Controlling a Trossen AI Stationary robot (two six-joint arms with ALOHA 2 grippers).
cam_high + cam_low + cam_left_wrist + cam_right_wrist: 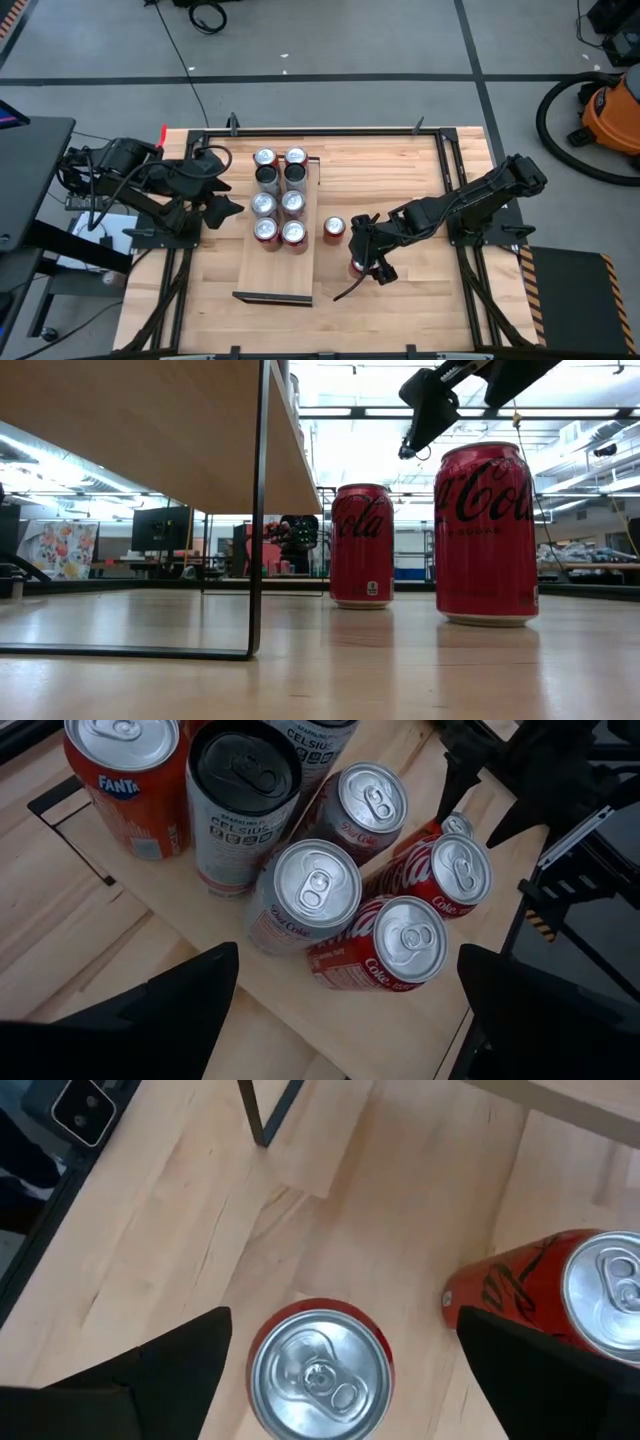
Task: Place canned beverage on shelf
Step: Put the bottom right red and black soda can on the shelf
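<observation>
Two red Coca-Cola cans stand upright on the wooden tabletop right of the shelf (275, 275): one (334, 230) close to the shelf, the other (318, 1375) nearer the front. My right gripper (342, 1320) hangs open just above this nearer can (487, 535), a finger on either side and clear of it. Several cans (305, 890) stand on the shelf's far part: Coke, Fanta and Celsius. My left gripper (348, 960) is open, raised above the shelf's left side (215, 195), holding nothing.
The shelf's near half is bare board. In the low view its underside (130, 420) sits raised on a thin dark leg frame (258, 510). Black rails (455, 170) run along the table's edges, and the second Coke can (600, 1290) stands close beside my right gripper.
</observation>
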